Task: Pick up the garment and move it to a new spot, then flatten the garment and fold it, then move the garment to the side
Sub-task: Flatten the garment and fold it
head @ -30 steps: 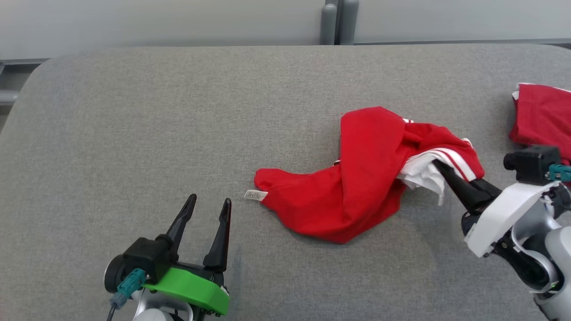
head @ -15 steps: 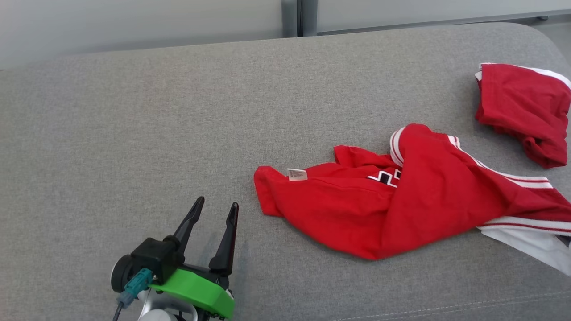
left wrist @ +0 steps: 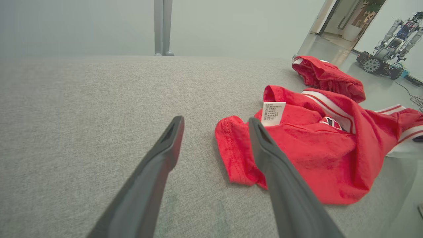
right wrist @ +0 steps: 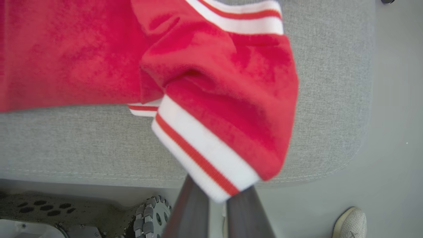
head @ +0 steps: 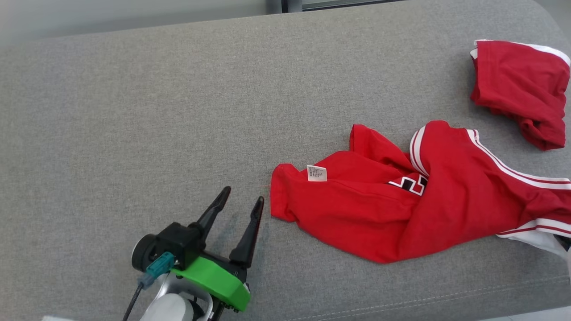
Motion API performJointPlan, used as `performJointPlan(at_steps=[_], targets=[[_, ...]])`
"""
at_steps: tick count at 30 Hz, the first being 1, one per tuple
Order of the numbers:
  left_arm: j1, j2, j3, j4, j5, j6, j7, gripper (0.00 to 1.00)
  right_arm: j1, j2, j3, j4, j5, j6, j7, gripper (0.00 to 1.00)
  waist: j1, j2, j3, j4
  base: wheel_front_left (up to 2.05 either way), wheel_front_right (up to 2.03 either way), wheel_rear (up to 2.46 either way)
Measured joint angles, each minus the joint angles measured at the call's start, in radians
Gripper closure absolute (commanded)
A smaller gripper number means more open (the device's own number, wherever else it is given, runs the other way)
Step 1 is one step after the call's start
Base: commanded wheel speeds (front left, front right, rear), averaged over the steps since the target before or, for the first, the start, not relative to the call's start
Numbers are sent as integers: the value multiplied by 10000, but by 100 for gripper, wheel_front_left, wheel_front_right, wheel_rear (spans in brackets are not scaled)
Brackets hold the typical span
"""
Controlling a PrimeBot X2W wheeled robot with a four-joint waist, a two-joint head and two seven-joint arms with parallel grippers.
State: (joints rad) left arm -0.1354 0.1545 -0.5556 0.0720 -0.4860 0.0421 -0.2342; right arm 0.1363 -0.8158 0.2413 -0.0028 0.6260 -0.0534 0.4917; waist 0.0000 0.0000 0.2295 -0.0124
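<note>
- Location: the garment (head: 401,209), red with white-striped trim, lies crumpled on the right half of the grey table (head: 134,111). Its right end runs over the near right edge of the table.
- Right end effector (right wrist: 219,201): clenched on the garment's white-and-red banded hem, just off the table's near edge. The hem covers the fingertips, so whether one layer or several are caught cannot be told.
- Left end effector (head: 244,194): released, jaws wide, holding nothing. It hovers just left of the garment's left end and does not touch the cloth.
- Condition of the garment: bunched and twisted, one fold lapping over the middle. A white care label (head: 316,173) faces up near the left end, so part of it appears to be inside out.
- Second red garment (head: 519,89): heaped at the far right corner, apart from the one in hand and untouched.
- Done, by judgement: the pick-up is secured on one side and the relocation looks to be in progress.
- Outstanding: settling the garment at its new spot, flattening, folding, and moving it to the side. None of these shows any sign of having begun.
- Note: flattening will probably need the left end effector to take the free left end.
</note>
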Motion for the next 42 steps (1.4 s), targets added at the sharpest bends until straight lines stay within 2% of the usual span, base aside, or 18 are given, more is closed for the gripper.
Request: performJointPlan(at_steps=[6,7,8,9,10,18,21,26,30,39,41,42], targets=[[-867,240,-1045,209,268,-892,953,0,-43,245,15,-138,48,-6,-259,100,0,0,218,-91,0,0,0],[-1040,305,-1177,259,309,-1062,1152,0,-57,311,8,-146,46,-17,-349,80,0,0,231,-107,0,0,0],[-1199,334,-1231,307,311,-1187,1325,0,-92,387,4,-176,36,-44,-441,52,0,0,242,-127,0,0,0],[-1379,355,-1283,364,316,-1294,1490,0,-140,454,23,-219,8,-88,-483,13,0,0,252,-153,0,0,0],[-1554,382,-1292,416,320,-1317,1634,0,-198,510,59,-244,-8,-88,-483,0,0,0,261,-184,0,0,0],[-2700,617,-1400,1135,226,-1532,2610,0,-361,949,533,-336,-113,-84,-604,0,0,0,275,-647,0,0,0],[-2813,869,-1693,1739,-2,-1649,3275,0,-387,1083,600,-339,-138,-86,-704,0,0,0,292,-977,0,0,0],[-3145,1275,-1519,2382,-299,-1651,3718,0,-400,1478,752,-343,-138,-90,-897,0,0,0,330,-1415,0,0,0],[-3250,1093,-1394,2637,-1246,-1653,4079,0,-365,1724,803,-299,-105,-96,-1093,0,0,0,374,-1733,0,0,0],[-3633,869,-1864,2717,-2159,-1662,4602,1,-196,1877,761,-109,-104,-115,-1448,0,0,0,460,-2036,0,0,0],[-3740,876,-2011,2685,-2236,-1662,4637,23,-196,1916,771,-81,-104,-117,-1494,0,0,0,466,-2038,0,0,0],[-3740,876,-2011,2685,-2236,-1662,4637,51,-196,1916,771,-81,-104,-117,-1494,0,0,0,466,-2038,0,0,0]])
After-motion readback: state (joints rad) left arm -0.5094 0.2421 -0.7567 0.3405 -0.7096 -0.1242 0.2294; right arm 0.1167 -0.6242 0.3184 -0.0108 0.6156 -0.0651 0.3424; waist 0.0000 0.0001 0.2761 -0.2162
